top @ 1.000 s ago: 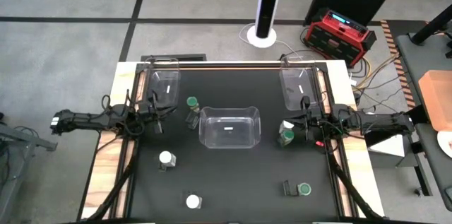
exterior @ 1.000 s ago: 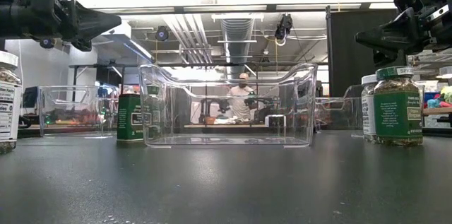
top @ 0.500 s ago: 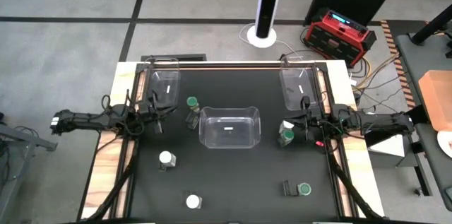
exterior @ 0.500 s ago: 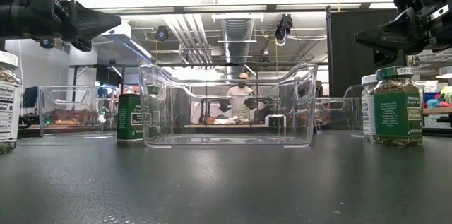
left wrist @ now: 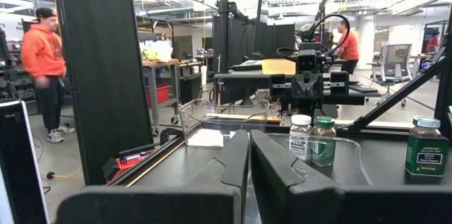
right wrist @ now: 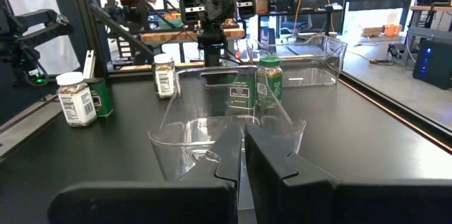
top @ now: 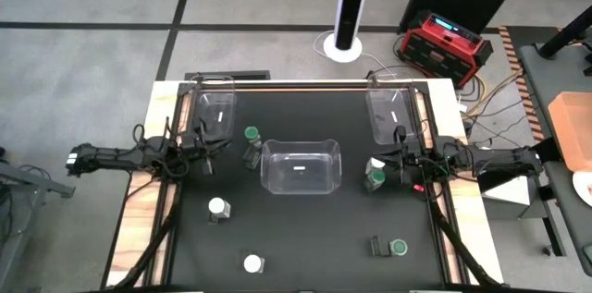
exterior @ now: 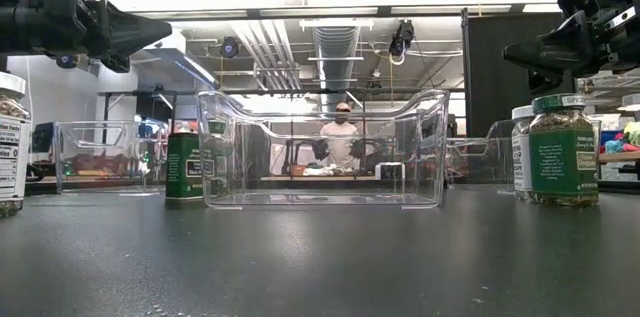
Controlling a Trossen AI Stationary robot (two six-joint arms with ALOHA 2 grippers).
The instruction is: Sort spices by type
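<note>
From the high view, the left gripper [top: 211, 150] is hovering mid-left and the right gripper [top: 388, 168] mid-right, flanking the centre bin [top: 300, 167], with spice jars [top: 216, 208] sitting scattered toward the lower frame. In the low view a green-lidded jar [exterior: 564, 150] is standing at the far right, right under an arm, so a careless descent is probably tipping it. Left wrist view is showing that gripper's fingers [left wrist: 229, 164] nearly touching, pinching nothing. In the right wrist view the fingers [right wrist: 229, 146] are likewise pressed together, empty, risking bumping the bin.
</note>
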